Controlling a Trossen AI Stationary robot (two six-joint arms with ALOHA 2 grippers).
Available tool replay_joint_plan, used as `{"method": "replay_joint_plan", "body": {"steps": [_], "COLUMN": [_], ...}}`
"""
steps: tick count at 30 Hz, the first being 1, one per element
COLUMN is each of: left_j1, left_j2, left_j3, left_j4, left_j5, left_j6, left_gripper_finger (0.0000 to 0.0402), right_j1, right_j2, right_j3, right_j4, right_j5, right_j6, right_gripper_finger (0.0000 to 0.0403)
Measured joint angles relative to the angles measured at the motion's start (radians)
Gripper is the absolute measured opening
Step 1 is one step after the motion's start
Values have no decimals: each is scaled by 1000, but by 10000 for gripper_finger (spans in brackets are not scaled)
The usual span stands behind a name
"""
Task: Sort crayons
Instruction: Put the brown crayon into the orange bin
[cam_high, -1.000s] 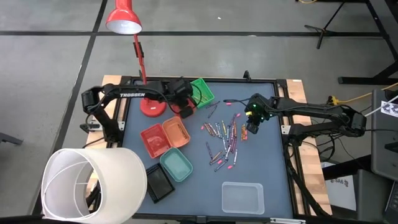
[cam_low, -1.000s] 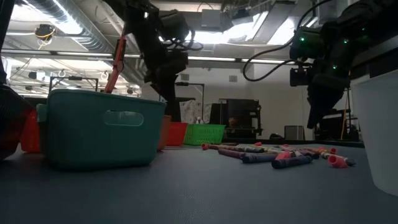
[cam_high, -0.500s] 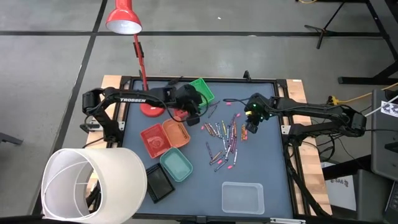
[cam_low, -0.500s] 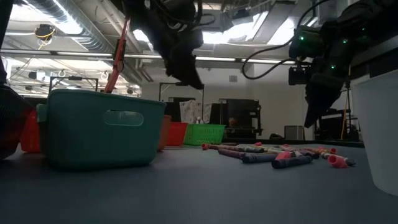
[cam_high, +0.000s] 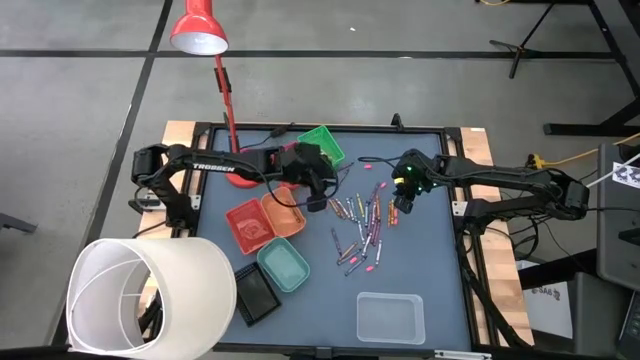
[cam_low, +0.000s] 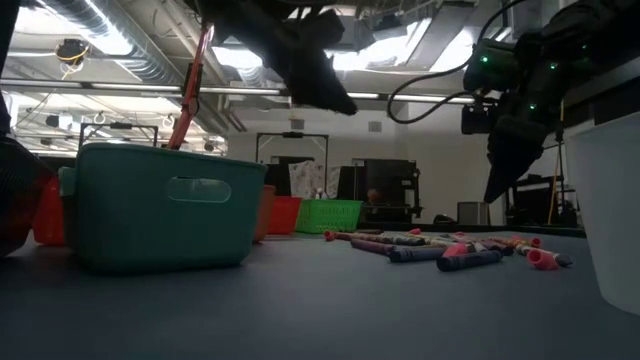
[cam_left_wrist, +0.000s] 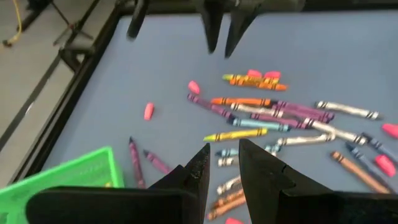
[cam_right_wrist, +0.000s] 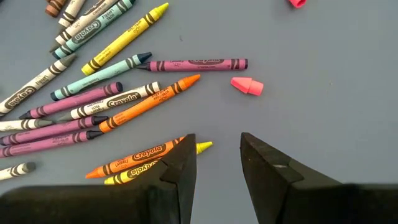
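The crayons (cam_high: 362, 225) lie scattered flat on the dark mat, just right of the orange tray (cam_high: 283, 212). My right gripper (cam_right_wrist: 214, 155) hangs over the far right edge of that scatter, fingers apart with nothing between them, an orange crayon (cam_right_wrist: 138, 154) and a yellow one just beside them. My left gripper (cam_left_wrist: 222, 163) hovers between the tray and the crayons, fingers narrowly parted and empty, the green tray (cam_high: 325, 145) behind it.

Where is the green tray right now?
In the high view the green tray sits at the far edge of the table, a bit left of the middle. It is just behind the left gripper and near the red lamp's base.
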Motion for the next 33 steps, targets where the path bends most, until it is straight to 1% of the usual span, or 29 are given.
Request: {"method": "replay_joint_plan", "body": {"steps": [8, 12, 21, 27, 33], "left_j1": [-54, -67, -45, -18, 6], "left_j2": [91, 140, 231, 301, 355], "left_j3": [0, 0, 0, 0, 0], "left_j4": [164, 198, 187, 174, 136], "left_j5": [2, 32, 50, 135, 153], "left_j6": [-6, -6, 0, 0, 2], "left_gripper_finger": [70, 70, 70, 70, 70], "right_j1": [0, 0, 0, 0, 0], "right_j2": [0, 0, 0, 0, 0], "right_j3": [0, 0, 0, 0, 0], "right_j4": [0, 0, 0, -1, 0], "right_j5": [0, 0, 0, 0, 0], "right_j6": [0, 0, 0, 0, 0], "right_gripper_finger": [124, 124, 124, 124, 124]}}
